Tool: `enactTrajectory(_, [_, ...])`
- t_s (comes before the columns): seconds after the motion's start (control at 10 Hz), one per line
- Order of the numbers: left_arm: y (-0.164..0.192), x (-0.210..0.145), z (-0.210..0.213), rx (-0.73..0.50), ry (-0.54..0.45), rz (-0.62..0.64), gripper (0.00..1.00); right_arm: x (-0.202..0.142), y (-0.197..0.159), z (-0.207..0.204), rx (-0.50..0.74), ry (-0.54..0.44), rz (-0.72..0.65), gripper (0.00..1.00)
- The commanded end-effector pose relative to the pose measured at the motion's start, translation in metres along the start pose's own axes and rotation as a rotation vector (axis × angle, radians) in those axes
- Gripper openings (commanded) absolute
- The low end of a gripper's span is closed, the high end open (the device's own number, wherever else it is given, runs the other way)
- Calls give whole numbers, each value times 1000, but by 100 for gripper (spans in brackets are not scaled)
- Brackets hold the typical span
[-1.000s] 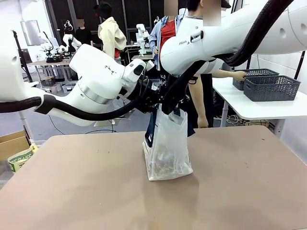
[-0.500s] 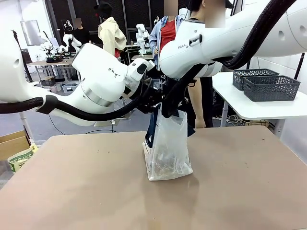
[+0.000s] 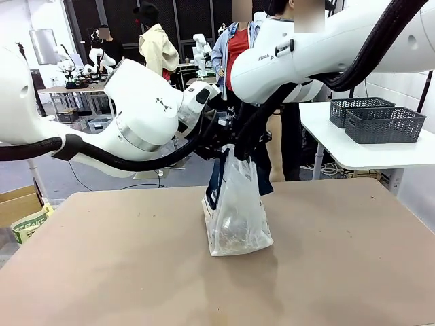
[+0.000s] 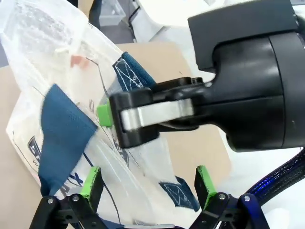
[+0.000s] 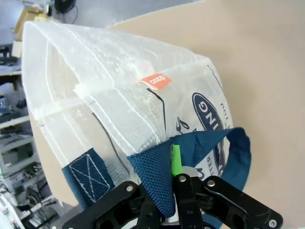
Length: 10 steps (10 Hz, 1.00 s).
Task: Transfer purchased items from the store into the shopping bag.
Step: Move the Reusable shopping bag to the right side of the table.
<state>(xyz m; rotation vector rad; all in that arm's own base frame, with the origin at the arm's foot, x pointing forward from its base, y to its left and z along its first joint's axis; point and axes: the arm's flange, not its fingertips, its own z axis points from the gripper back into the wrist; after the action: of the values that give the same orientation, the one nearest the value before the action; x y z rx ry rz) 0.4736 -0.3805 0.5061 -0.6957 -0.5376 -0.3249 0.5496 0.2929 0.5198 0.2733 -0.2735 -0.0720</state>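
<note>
A: Front: translucent whitish plastic shopping bag with navy strap handles (image 3: pixel 238 217) stands mid brown table (image 3: pixel 102 272).
B: Left wrist: left gripper (image 4: pixel 147 183) jaws apart, bag plastic between.
A: Right wrist: right gripper (image 5: pixel 175 162) clamped on navy strap handle (image 5: pixel 151 177).

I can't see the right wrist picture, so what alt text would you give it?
The right gripper is shut on a navy handle of the clear plastic bag. The bag bears a small orange tag and a navy patch with white lettering, and the tan table lies beyond it.
</note>
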Motion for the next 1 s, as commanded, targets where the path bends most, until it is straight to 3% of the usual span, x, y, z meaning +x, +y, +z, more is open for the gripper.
enactTrajectory(0.0, [-6,6,3,16,-17,-1,100,1,0,-5,-2,4,-40,0])
enactTrajectory(0.9, [-14,4,-8,57,39,44,100,1,1,-6,-3,-16,-39,0])
